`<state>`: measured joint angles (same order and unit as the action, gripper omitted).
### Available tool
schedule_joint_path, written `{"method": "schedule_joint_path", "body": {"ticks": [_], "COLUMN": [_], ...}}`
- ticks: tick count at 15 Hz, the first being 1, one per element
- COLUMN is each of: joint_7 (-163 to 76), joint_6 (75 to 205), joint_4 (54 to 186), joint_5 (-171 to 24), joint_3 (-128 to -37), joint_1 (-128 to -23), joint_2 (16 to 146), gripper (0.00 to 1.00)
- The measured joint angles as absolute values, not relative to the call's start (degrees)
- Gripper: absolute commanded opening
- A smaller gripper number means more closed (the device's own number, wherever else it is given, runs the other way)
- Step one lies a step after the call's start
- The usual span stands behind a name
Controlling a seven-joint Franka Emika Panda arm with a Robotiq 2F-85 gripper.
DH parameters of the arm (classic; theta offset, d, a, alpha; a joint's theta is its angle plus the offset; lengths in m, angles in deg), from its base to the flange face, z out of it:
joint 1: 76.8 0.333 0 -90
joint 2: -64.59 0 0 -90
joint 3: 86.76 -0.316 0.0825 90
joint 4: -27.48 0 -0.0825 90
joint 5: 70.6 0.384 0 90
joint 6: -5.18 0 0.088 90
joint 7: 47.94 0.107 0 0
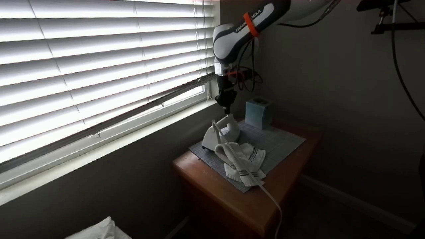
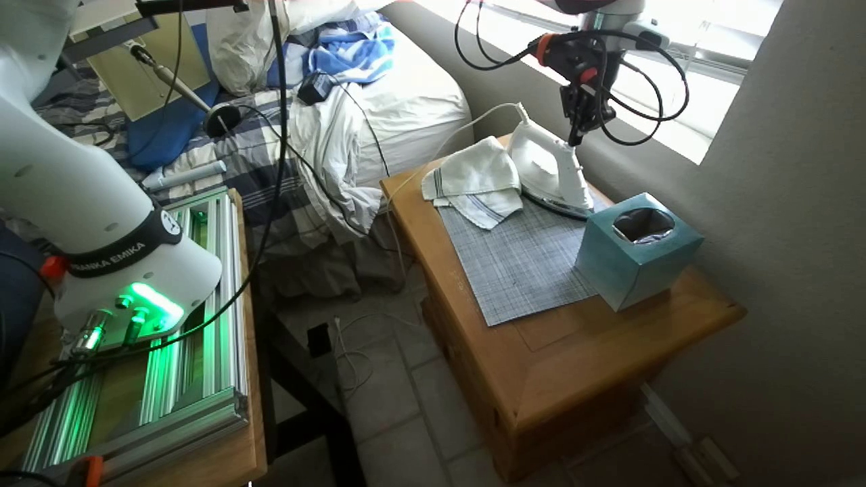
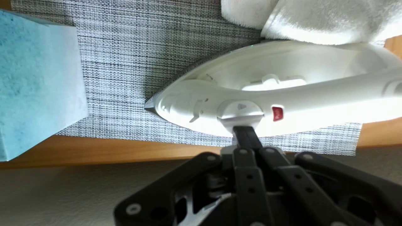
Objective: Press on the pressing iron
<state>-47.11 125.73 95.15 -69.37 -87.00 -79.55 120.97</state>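
Note:
The pressing iron (image 1: pixel 209 137) stands flat on its soleplate on a grey mat; it also shows in an exterior view (image 2: pixel 572 179) and in the wrist view (image 3: pixel 301 97). Its arched handle carries a round grey dial (image 3: pixel 240 111) and a small red mark (image 3: pixel 277 113). My gripper (image 3: pixel 243 129) is shut with its fingertips together and nothing between them. It points down at the dial near the handle's front end. In both exterior views the gripper tips (image 1: pixel 227 114) (image 2: pixel 574 141) reach the handle's top. I cannot tell whether they touch it.
A striped white towel (image 1: pixel 247 159) lies beside the iron. A teal tissue box (image 2: pixel 636 253) stands beyond the iron's tip. The grey mat (image 2: pixel 514 270) covers part of a wooden table (image 2: pixel 555 358). The pale cord (image 1: pixel 270 196) trails over the towel. A wall and window blinds (image 1: pixel 116 66) are close.

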Motion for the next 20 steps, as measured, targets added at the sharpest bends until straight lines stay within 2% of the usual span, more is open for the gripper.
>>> {"method": "schedule_joint_path", "body": {"ticks": [11,20], "joint_7": [-47.04,-49.75], "joint_6": [123.26,110.51], "joint_4": [90.36,78.85], "joint_5": [-69.31,-65.05], "joint_3": [-87.01,-89.69], "joint_1": [-79.58,-82.09], "joint_2": [123.73,130.46], "gripper": [0.0,0.0]}}
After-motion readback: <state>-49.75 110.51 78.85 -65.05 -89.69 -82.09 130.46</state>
